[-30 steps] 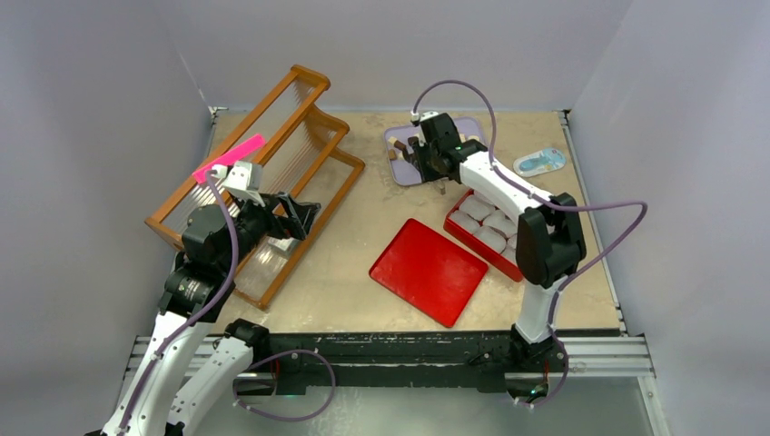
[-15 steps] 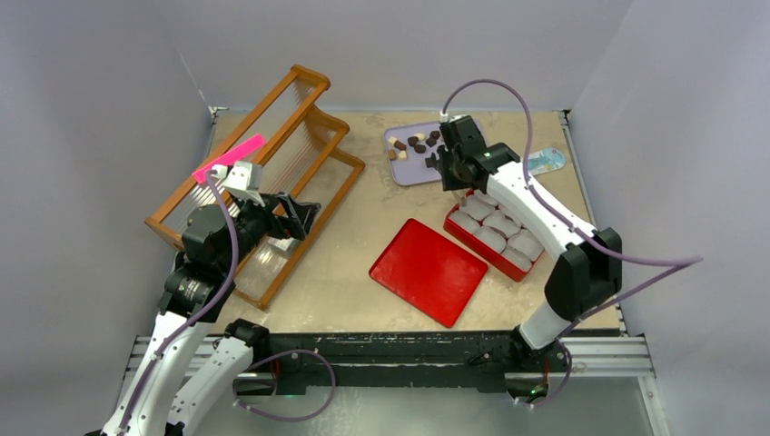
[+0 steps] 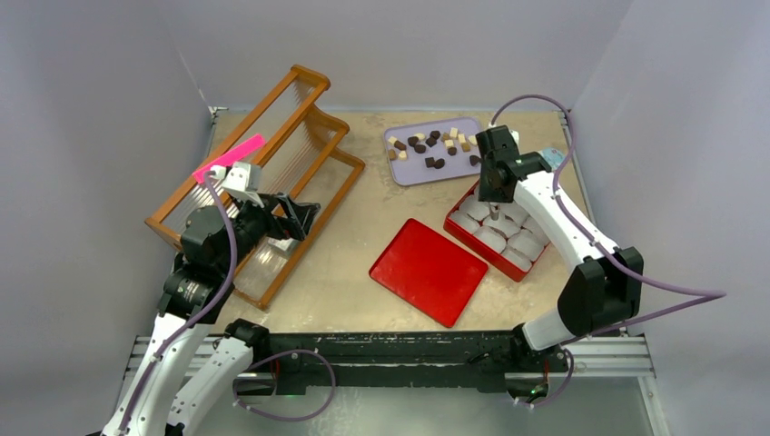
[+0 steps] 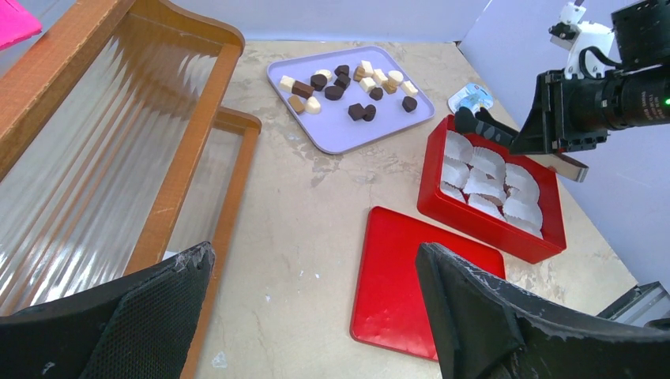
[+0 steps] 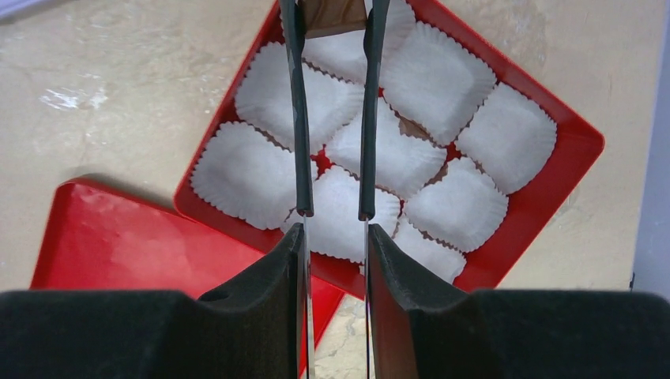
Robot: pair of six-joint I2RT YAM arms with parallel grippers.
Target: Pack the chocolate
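Overhead, small brown and cream chocolate pieces [image 3: 434, 150] lie loose on a flat lilac tray [image 3: 409, 173], my right gripper [image 3: 491, 209] over the shallow red box [image 3: 451, 223] of white paper cups [image 3: 495, 233]. Left wrist: my left gripper [image 4: 312, 260] gapes wide, empty, with open tabletop below. Right wrist: thin fingers [image 5: 294, 118] pinch one mid-brown block [image 5: 333, 16] by its flat sides; I judge it light and rigid, with the box walls close around

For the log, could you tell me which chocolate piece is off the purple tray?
The mid-brown piece pinched in the right gripper above the red box; the other chocolates lie on the tray.
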